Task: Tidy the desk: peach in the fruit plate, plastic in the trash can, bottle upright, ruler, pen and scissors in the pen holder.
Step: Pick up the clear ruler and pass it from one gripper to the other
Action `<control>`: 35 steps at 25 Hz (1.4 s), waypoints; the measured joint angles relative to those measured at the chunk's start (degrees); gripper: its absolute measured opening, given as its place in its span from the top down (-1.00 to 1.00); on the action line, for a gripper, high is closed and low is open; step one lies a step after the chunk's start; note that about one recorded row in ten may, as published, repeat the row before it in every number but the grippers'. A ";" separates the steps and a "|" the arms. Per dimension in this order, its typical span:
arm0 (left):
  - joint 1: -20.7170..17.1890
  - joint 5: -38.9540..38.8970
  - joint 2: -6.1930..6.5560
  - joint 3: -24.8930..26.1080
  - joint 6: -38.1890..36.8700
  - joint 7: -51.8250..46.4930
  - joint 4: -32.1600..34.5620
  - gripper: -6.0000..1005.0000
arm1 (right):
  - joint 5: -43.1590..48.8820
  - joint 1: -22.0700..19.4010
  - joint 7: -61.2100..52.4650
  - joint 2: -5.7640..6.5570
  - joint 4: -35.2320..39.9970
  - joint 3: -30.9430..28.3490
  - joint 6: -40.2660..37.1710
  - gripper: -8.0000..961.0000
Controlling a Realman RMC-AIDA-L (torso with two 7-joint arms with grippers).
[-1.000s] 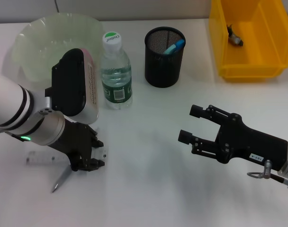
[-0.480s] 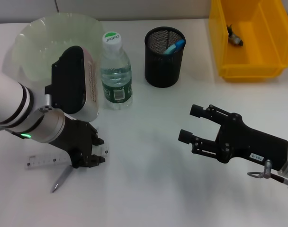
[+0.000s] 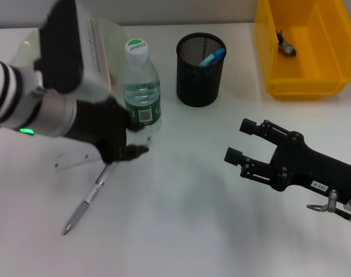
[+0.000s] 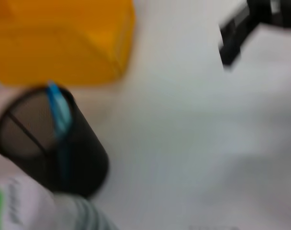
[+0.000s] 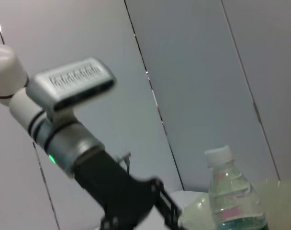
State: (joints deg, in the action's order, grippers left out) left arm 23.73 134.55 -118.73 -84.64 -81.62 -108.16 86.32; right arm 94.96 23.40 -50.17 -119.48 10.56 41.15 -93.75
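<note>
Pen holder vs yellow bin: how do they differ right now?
The pen holder is a round black mesh cup; the yellow bin is a solid-walled plastic box. The pen holder is narrower; the bin is wider. The pen holder has a blue item sticking up above its rim; the bin holds a small dark scrap lying on its floor. Both stand open-topped along the far side of the desk.

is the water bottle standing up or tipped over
Upright. In the head view the water bottle stands on its base on the table, white cap on top, beside the black mesh pen holder.
</note>
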 joint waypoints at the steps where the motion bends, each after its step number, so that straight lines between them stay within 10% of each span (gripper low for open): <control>1: -0.41 -1.58 0.02 0.90 0.05 0.20 0.93 0.24 | -0.01 -0.01 -0.02 0.01 -0.01 -0.04 -0.02 -0.69; 13: -9.16 -29.61 0.09 11.71 2.24 12.99 0.78 0.24 | -0.04 0.08 -0.35 0.05 0.06 -0.03 -0.57 -0.69; 21: -12.12 -57.23 0.16 13.08 -0.20 31.04 -18.92 0.24 | 0.03 0.50 -1.02 0.30 0.64 0.24 -3.91 -0.70; 35: -7.18 -64.34 0.16 12.62 -11.51 37.13 -37.24 0.23 | 7.65 2.77 -17.21 0.49 15.75 1.38 -11.96 -0.70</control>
State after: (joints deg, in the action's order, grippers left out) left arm 16.55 70.21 -118.58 -72.02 -93.13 -71.03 49.09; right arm 102.61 26.18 -67.39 -118.99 26.30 42.54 -105.71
